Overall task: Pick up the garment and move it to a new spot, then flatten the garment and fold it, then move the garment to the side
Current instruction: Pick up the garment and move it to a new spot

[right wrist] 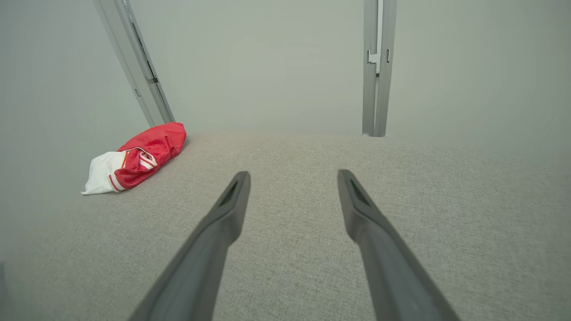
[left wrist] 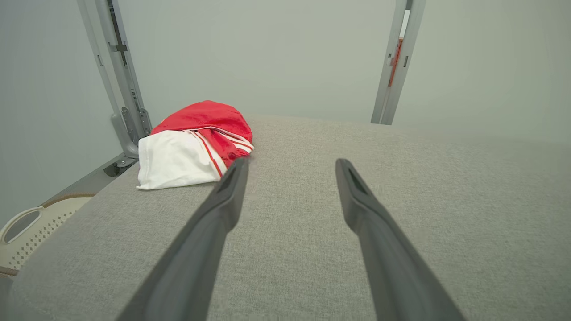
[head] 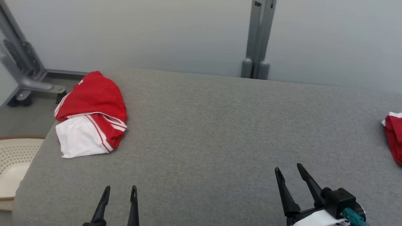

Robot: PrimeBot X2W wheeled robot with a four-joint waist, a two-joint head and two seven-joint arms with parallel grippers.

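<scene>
– Basket (head: 14, 163) at the lower left edge of the head view, cream and full of small holes: what does it hold?
– I cannot tell. Only part of its rim and its perforated wall shows, below the left end of the table (head: 220, 131). The left wrist view shows a handle slot in the rim, but the inside is no clearer there.
– Where is the garment (head: 91, 113)?
– It is on the table, in the upper left of the head view, near the far left corner. It lies as a compact bundle. The red part is toward the top of the frame, and a white panel edged with red and white stripes is toward the bottom.
– Does anything else lie on that surface?
– A second red cloth (head: 394, 138) with a bit of white shows at the right edge of the head view, cut off by the frame. It is well apart from the bundle.
– What about the pincers?
– The left gripper (head: 120, 188) rises from the bottom edge, left of centre, with its two dark fingers spread and nothing between them. The right gripper (head: 288, 167) is at the lower right, also spread and holding nothing. Both are over bare cloth, well apart from the garment.
– What is the surface like?
– It is a grey woven fabric cover, smooth and flat, with rounded edges at the left.
– And the room?
– A plain pale grey wall (head: 157, 34) runs behind the table. A grey metal post (head: 258, 40) stands against it at the upper middle right. A slanted metal frame (head: 22, 69) with a bracket stands in the upper left corner, above a strip of floor (head: 25, 119).
</scene>
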